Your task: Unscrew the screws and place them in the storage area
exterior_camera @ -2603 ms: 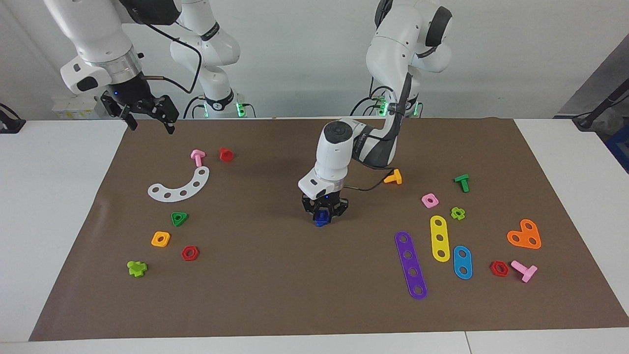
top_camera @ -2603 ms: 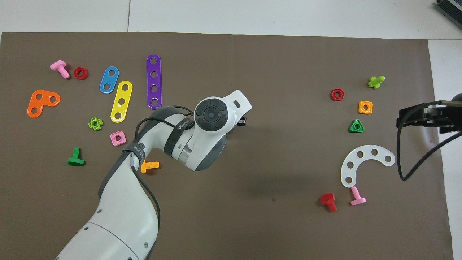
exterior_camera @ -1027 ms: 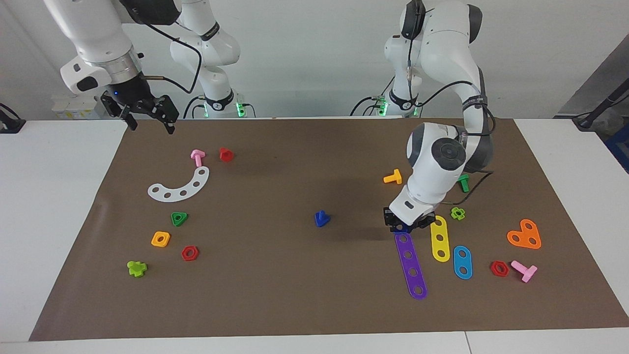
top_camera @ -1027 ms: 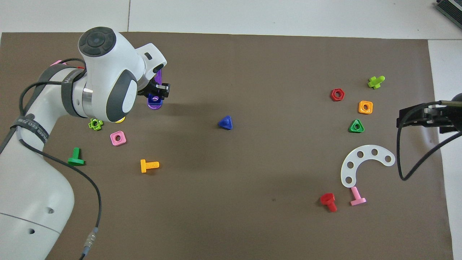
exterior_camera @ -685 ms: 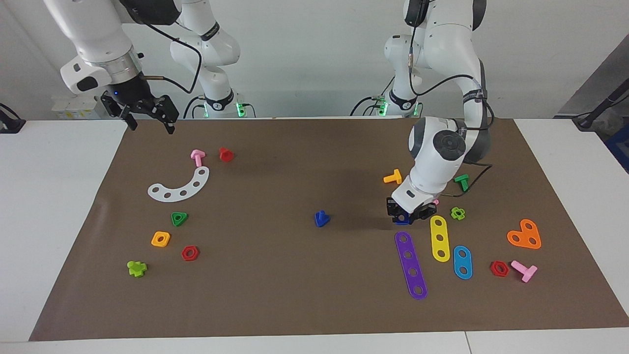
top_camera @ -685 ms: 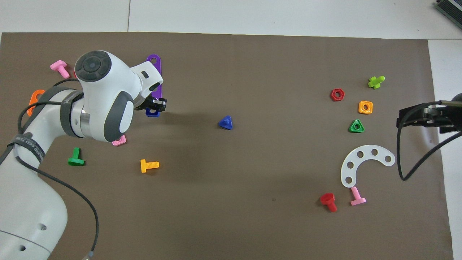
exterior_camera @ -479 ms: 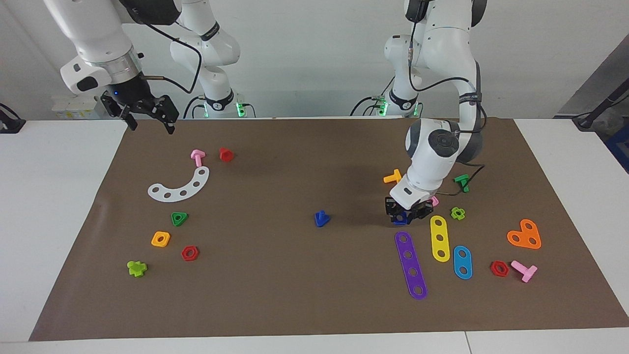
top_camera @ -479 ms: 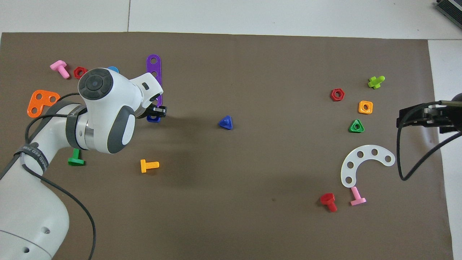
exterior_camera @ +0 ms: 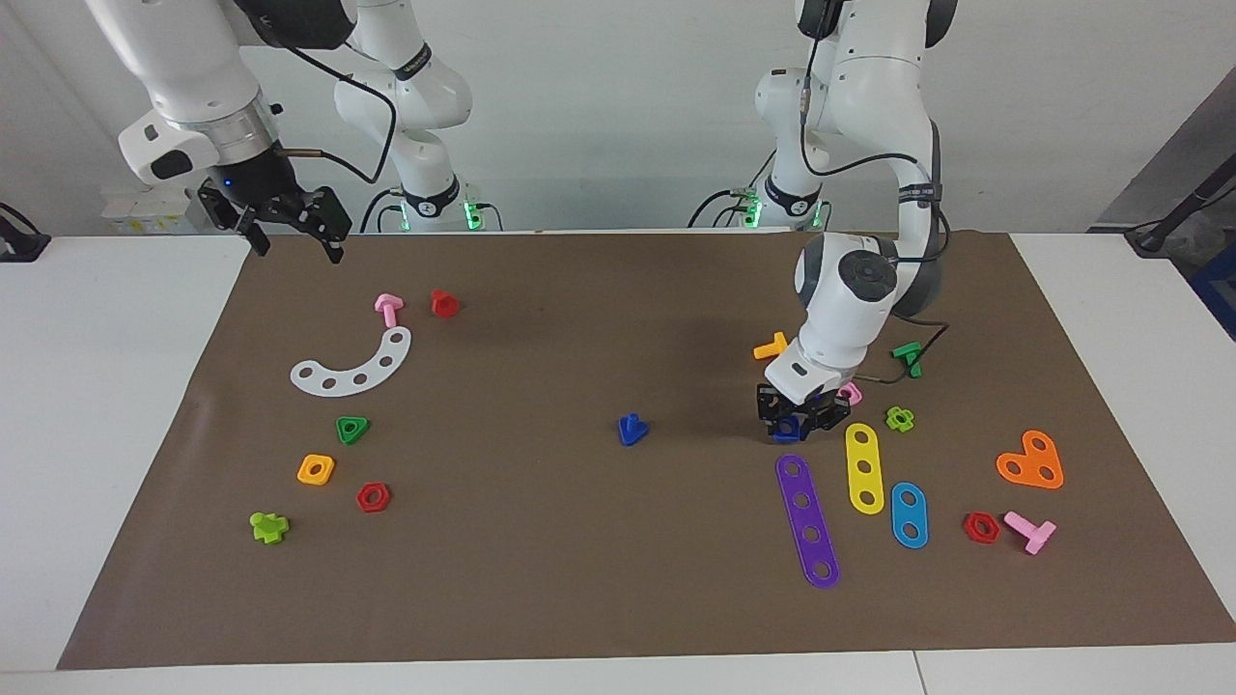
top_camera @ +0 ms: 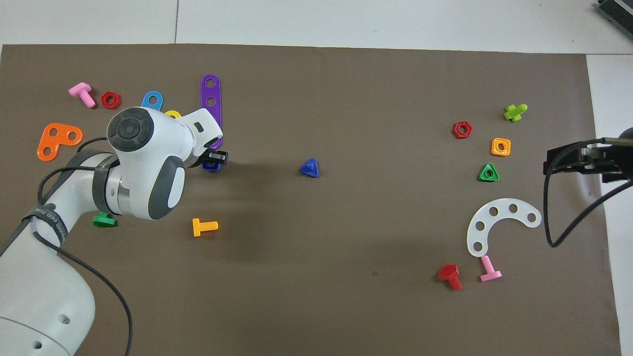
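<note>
The blue screw [exterior_camera: 632,429] lies head down with its stem up in the middle of the brown mat, with no gripper on it; it also shows in the overhead view [top_camera: 309,168]. My left gripper [exterior_camera: 797,422] is low at the mat beside the near end of the purple strip [exterior_camera: 807,519], letting go of a blue square nut [exterior_camera: 787,426], which also shows in the overhead view [top_camera: 211,165]. The storage area [exterior_camera: 338,425] holds a white curved strip [exterior_camera: 352,367], a green triangular nut [exterior_camera: 352,430], an orange square nut [exterior_camera: 316,469] and a red hexagonal nut [exterior_camera: 373,497]. My right gripper [exterior_camera: 297,249] waits open, raised over the mat's edge at the right arm's end.
Yellow [exterior_camera: 864,467] and blue [exterior_camera: 909,514] strips, an orange heart plate [exterior_camera: 1031,461], a pink nut [exterior_camera: 850,393] and orange [exterior_camera: 772,347], green [exterior_camera: 908,358] and pink [exterior_camera: 1030,531] bolts lie at the left arm's end. A pink bolt [exterior_camera: 388,309] and a red bolt [exterior_camera: 443,303] lie near the white strip.
The left gripper left the blue screw in the middle of the mat and carried the blue nut toward the left arm's end. In the last second it drew slightly nearer the robots. The right arm stayed still.
</note>
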Available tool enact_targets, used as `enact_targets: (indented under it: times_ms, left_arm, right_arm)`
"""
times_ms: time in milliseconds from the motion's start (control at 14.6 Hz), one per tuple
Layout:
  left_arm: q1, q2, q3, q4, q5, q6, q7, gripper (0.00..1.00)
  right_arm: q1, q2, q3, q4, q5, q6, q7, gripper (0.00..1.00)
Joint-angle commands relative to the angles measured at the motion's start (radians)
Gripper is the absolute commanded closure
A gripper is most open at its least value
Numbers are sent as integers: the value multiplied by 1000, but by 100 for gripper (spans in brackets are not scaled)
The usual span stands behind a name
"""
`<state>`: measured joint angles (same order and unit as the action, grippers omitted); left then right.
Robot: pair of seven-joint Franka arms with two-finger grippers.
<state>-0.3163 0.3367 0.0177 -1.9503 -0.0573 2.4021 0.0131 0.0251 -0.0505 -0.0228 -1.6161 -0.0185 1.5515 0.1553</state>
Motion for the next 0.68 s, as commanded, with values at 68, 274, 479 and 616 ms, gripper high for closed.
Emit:
enact_targets:
  times_ms: [68, 274, 479, 616]
  left_arm:
    - [25, -42, 2, -45, -16, 28, 65, 0]
    - [43, -44, 2, -10, -16, 12, 67, 0]
    - [94, -74, 2, 13, -16, -26, 67, 0]
    - [135, -79, 4, 81, -16, -143, 65, 0]
  right_arm:
    - [-10, -22, 6, -22, 18, 4, -16, 0]
    - [-10, -22, 6, -22, 18, 4, -16, 0]
    - [-10, -22, 6, -22, 18, 4, -16, 0]
    - [-10, -22, 6, -22, 18, 4, -16, 0]
